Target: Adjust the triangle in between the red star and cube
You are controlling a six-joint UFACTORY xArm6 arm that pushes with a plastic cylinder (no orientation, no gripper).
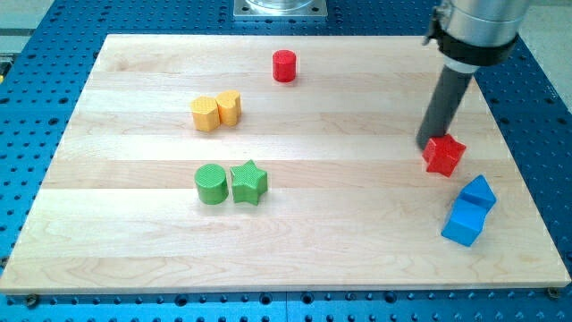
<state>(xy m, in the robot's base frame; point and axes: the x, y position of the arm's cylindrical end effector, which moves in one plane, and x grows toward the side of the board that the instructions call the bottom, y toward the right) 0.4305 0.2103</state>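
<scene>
A red star [444, 155] lies at the view's right side of the wooden board. Below it and slightly right sit two blue blocks touching each other: a blue triangle-like block [479, 190] above and a blue cube [464, 223] below. The triangle lies between the red star and the cube, a small gap below the star. My tip [427, 144] stands on the board at the star's upper left edge, touching or nearly touching it. The dark rod rises up and to the right from there.
A red cylinder [284, 65] stands near the view's top centre. A yellow hexagon-like block [206, 114] and a yellow heart-like block [230, 106] touch at the upper left. A green cylinder [211, 183] and a green star [248, 182] sit side by side at lower left.
</scene>
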